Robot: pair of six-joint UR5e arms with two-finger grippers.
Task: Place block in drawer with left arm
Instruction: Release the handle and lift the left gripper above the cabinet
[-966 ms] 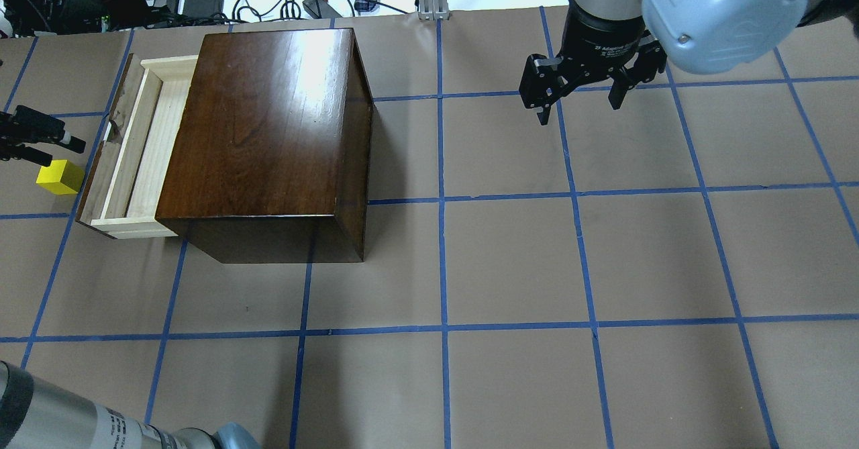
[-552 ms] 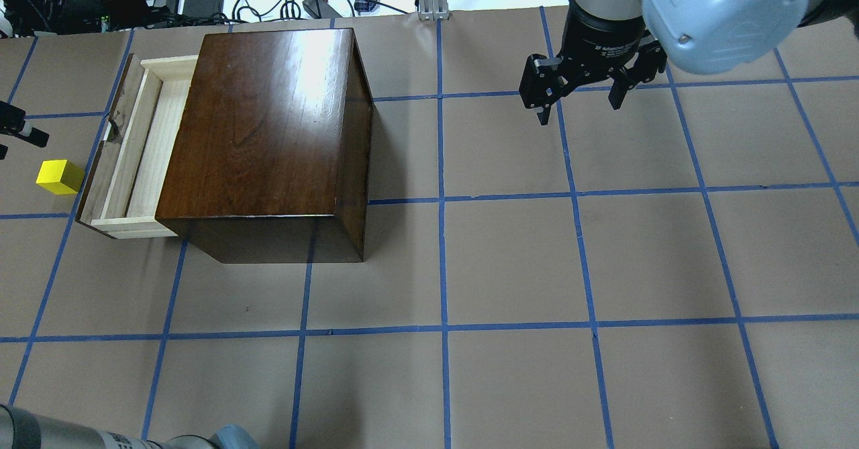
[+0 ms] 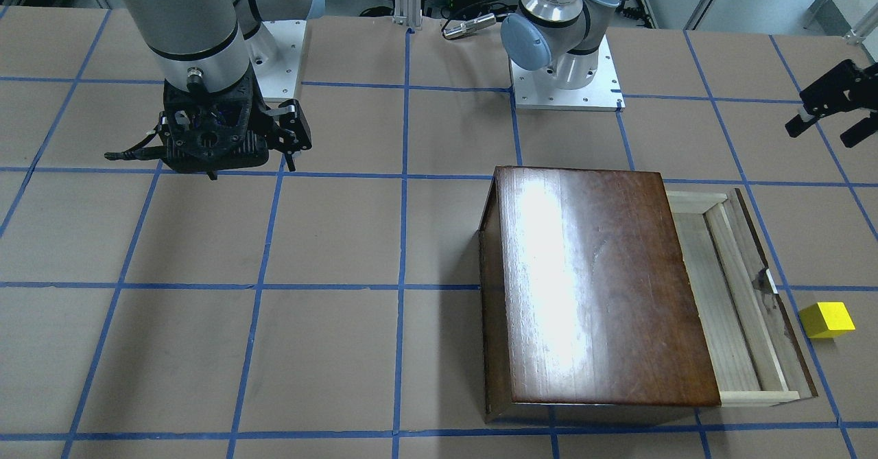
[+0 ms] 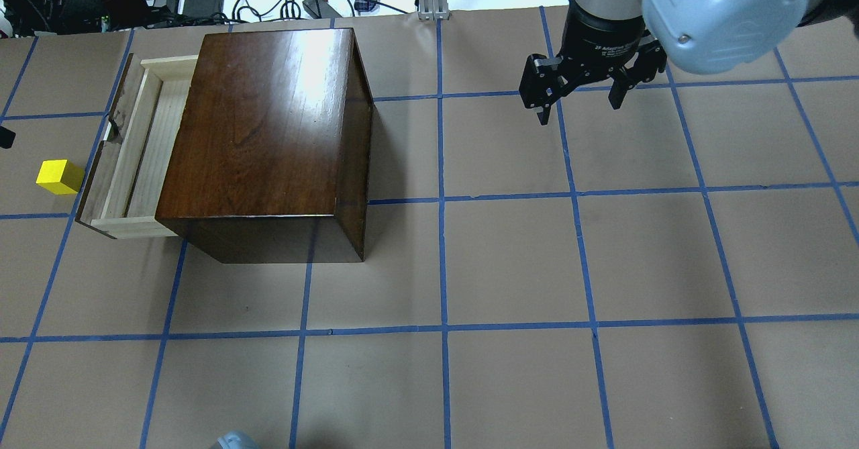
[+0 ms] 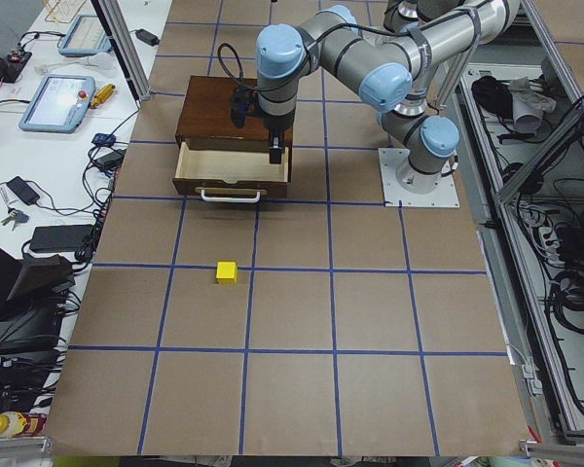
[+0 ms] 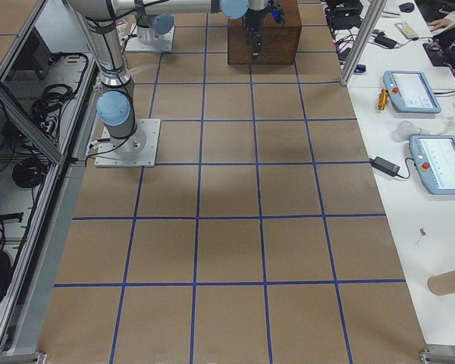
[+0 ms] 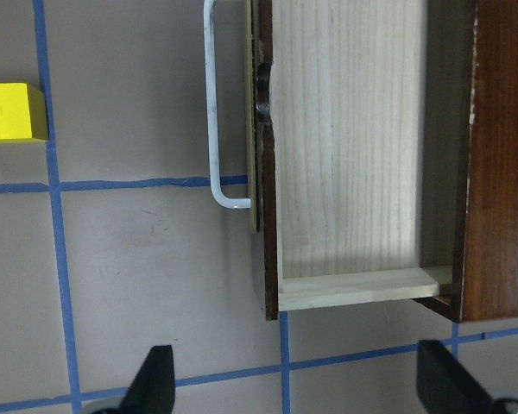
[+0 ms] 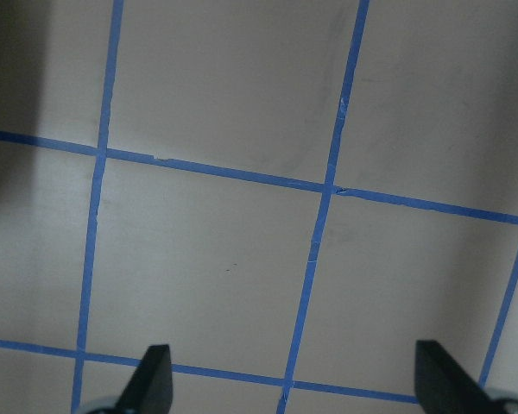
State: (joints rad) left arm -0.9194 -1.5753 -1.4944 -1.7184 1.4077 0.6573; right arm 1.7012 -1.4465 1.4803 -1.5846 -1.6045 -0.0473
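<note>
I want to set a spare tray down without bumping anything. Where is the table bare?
Bare: the grid squares between the wooden box and the right gripper, and the whole row on the robot's side of the box. Crowded: the narrow strip between the front of the open drawer and the yellow block.

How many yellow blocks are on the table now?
1. The small bright yellow cube sits on the brown table outside the open pale-wood drawer's dark front panel. The drawer's back is hidden inside the dark wooden box.
</note>
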